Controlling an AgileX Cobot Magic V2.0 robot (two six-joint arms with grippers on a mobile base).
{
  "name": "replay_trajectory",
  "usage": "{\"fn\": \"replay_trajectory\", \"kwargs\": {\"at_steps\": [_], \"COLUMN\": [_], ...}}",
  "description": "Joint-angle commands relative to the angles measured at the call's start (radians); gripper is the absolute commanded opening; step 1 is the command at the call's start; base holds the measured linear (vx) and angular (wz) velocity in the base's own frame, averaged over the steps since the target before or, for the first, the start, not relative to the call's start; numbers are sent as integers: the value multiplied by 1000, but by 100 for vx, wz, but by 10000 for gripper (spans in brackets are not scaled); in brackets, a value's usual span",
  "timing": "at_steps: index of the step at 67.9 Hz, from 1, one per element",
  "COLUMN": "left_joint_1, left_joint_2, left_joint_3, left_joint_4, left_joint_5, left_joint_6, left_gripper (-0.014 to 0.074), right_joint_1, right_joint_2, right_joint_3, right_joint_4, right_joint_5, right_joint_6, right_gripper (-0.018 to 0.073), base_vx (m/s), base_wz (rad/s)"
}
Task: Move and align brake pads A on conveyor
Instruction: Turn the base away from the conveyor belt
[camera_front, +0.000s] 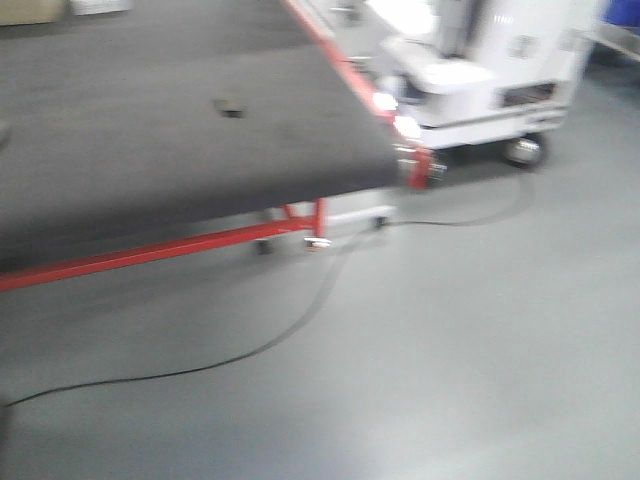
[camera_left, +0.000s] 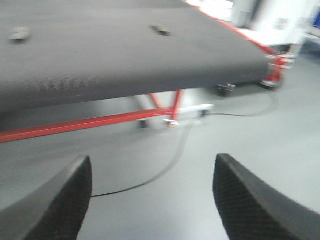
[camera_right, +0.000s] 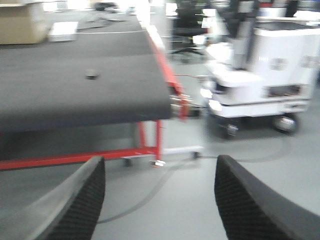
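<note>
The conveyor (camera_front: 150, 150) is a wide charcoal belt on a red frame, filling the upper left of every view. Two small dark brake pads lie on it, blurred. In the left wrist view two brake pads show, one (camera_left: 160, 30) near the middle and one (camera_left: 19, 34) at the far left. In the right wrist view a single brake pad (camera_right: 91, 74) shows. My left gripper (camera_left: 152, 165) and right gripper (camera_right: 160, 162) both stand open and empty over the grey floor, well short of the conveyor.
A white wheeled machine (camera_front: 490, 70) stands right of the conveyor's end. A black cable (camera_front: 250, 350) snakes over the floor toward the red frame leg (camera_front: 318, 215). A cardboard box (camera_right: 20, 22) sits at the conveyor's far left. All views are motion-blurred.
</note>
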Motion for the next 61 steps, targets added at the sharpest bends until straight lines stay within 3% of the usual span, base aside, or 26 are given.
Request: {"fn": "replay_trajectory", "kwargs": {"at_steps": [1,29,61], "left_joint_1": [-4,-4,-4], "left_joint_2": [12,12,12], "left_joint_3": [-25,-25,-25], "left_joint_4": [-7,-7,-7], "left_joint_5": [-75,-75,-75], "left_joint_6": [-6,-6,-6], "left_gripper": [503,503,503], "right_joint_1": [-2,-2,-2], "right_joint_2": [13,13,13], "right_joint_3": [-23,-23,-23], "right_joint_4": [-9,-9,-9], "right_joint_5": [-77,-77,-77], "right_joint_6": [0,0,0], "right_gripper": [453,453,453], "base_vx": [-17,-16,-9], "base_wz": [-92,-92,-61]}}
